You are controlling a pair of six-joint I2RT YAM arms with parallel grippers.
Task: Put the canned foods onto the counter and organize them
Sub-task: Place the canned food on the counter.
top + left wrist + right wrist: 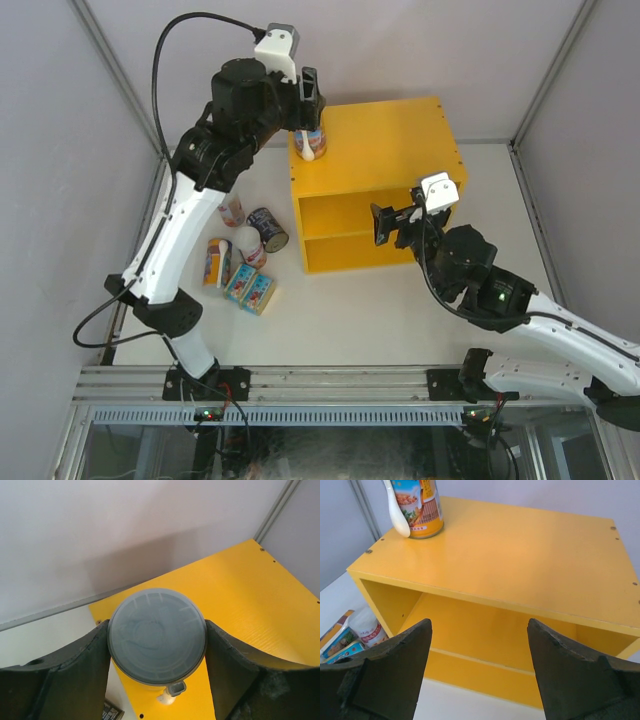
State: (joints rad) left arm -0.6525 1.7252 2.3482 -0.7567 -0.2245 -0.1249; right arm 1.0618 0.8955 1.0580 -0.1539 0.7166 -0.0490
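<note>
The counter (pixel 390 140) stands at the far middle of the bench (pixel 350 310), open front toward us. On the far left corner of its top is the tall orange-blue tube (pixel 417 507), upright, and its base looks to rest on the yellow surface, though we cannot be sure it bears its full weight. We judge this tube stiff in the wall and fairly light, with a glossy label that could slip. It is tall for its foot, so it would tip easily. A white spoon (pixel 397 512) clipped to its side is best kept clear of the pads. The hold belongs on the round wall just under the lid (pixel 156 635), never on the lid itself.

Left of the counter, on the bench, lie a second orange-blue tube (pixel 216 262), the steel can (pixel 268 228), which is likely the heaviest and hardest, the white-pink tubes (pixel 250 245), and nearest us the flat tins (pixel 258 293), which we would take across their narrow width.

The left arm reaches far and up over the corner with its wrist nearly level. The left tool (pixel 156 650) pinches the tall tube, with its pads (pixel 92 665) on opposite sides. The right arm is bent low at the near right. The right tool (pixel 479 665) is spread wide and empty, facing the counter's open front
</note>
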